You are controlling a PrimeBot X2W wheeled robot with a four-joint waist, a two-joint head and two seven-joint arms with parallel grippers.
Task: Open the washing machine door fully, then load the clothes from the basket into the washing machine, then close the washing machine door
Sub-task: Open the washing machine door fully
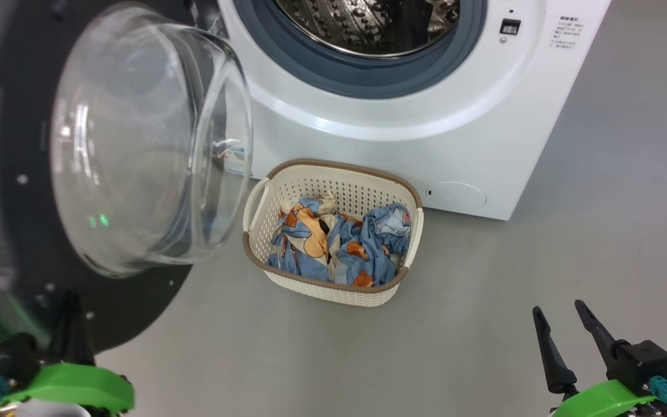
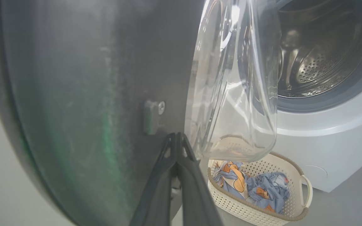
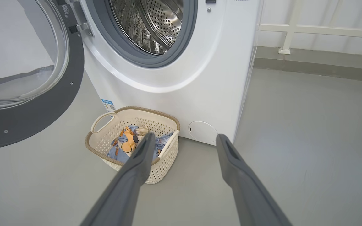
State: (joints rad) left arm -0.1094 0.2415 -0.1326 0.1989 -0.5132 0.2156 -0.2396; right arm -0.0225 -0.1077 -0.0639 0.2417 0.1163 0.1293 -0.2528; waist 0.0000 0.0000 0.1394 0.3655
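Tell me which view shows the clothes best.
The head view: it looks down into the basket, so the clothes lie unblocked. The left wrist view sees them low, over the rim; in the right wrist view the right gripper partly hides them.

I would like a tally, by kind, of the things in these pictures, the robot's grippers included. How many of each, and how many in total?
washing machine: 1
washing machine door: 1
basket: 1
clothes bundle: 1 (its pieces cannot be counted apart)
grippers: 2, the left gripper shut, the right gripper open
Total: 6
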